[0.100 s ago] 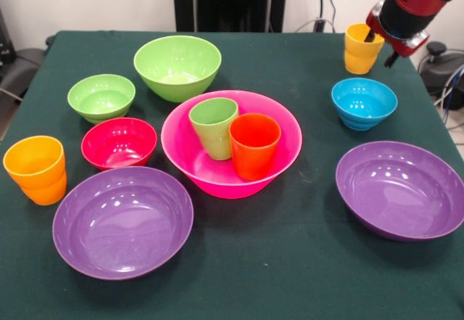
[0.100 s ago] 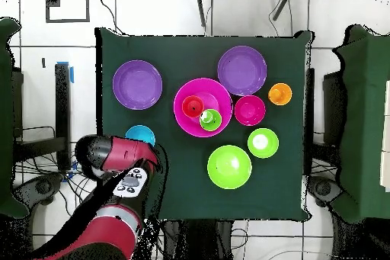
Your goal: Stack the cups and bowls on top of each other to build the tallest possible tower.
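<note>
The hand (image 1: 376, 39) is reaching into the yellow cup (image 1: 362, 48) at the far corner of the surface (image 1: 290, 276); I cannot tell whether it is gripping. The green cup (image 1: 214, 127) and red cup (image 1: 254, 144) are standing side by side in the pink bowl (image 1: 230, 143). The orange cup (image 1: 35, 169) is sitting apart beside a purple bowl (image 1: 122, 221).

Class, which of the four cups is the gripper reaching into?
The yellow-orange cup at the far corner beside the blue bowl; the gripper is at its rim.
</note>
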